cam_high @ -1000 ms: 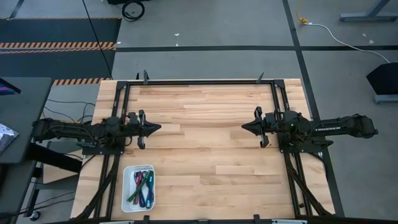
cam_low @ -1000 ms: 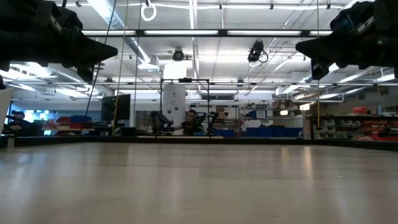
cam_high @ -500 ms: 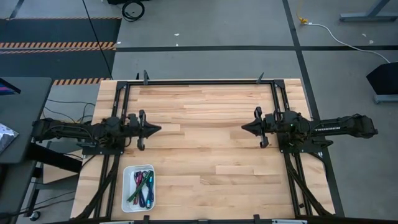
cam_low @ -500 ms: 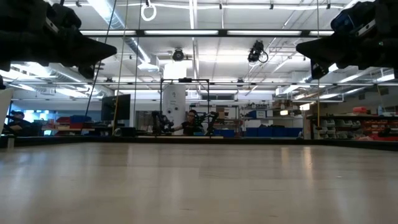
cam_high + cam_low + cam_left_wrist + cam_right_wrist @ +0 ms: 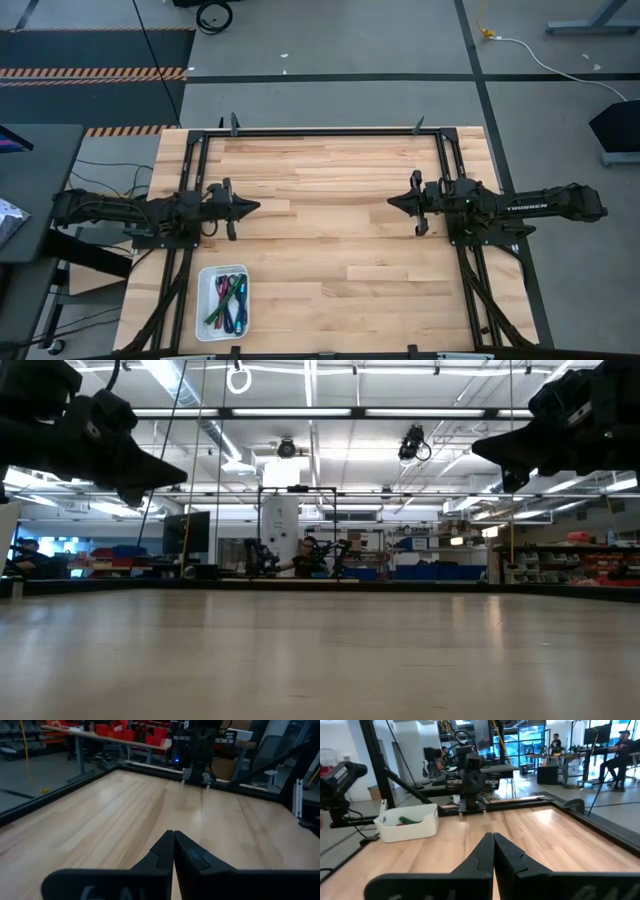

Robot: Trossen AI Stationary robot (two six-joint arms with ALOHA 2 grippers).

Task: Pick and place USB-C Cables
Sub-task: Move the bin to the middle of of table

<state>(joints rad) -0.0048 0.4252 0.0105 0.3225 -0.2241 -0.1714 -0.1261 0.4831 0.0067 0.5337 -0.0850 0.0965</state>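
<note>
From here I see the short coloured USB-C cable bundles [image 5: 227,302] lying together in the white rounded-rectangle plastic tray [image 5: 203,300] at the near left corner of the pale wooden bench [image 5: 330,230]. They look light, limp and slippery; I would pinch one bundle across its middle. My left hand [image 5: 252,207] and right hand [image 5: 394,205] hover pinched shut, empty, well apart.

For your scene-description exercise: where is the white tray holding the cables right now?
In the high view the white tray sits at the table's near edge on the left arm's side, below the left gripper, with the USB-C cables bundled inside.
</note>
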